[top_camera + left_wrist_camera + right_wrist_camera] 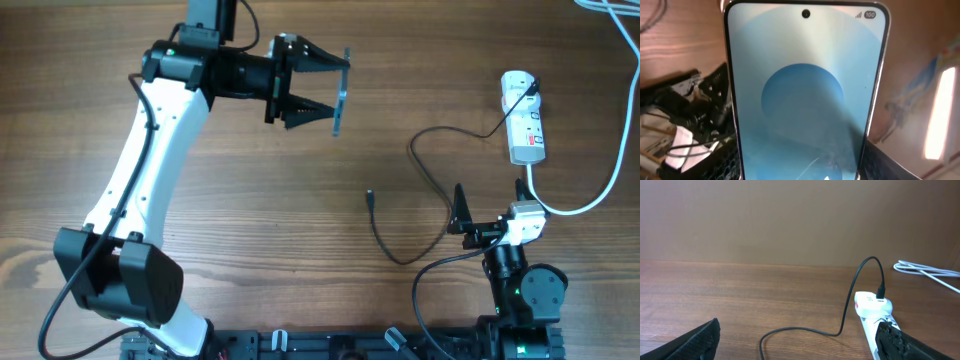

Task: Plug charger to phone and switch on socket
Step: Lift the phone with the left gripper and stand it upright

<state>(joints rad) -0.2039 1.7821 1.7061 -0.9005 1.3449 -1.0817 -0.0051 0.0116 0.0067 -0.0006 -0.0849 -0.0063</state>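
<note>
left pincer is clamped on the phone, which is held up off the worktop on its long edge, well away from the socket on the far side. Screen faces the left wrist cam. My read: it's raised and steadied so a short edge stays open for the connector, but I can't see the port itself

charger is already plugged in at the socket. The cable loops away from it across the worktop and ends at the free connector, roughly midway between socket and phone, touching neither

right pincer is spread wide with nothing in it. It sits well above the worktop, just beside the socket with the cable loop in front of it, so it looks staged to fetch the connector, then reach the switch

can't tell the switch position, red mark too small

next: grab that tiny connector square, or it'll slip when pushed in
</note>
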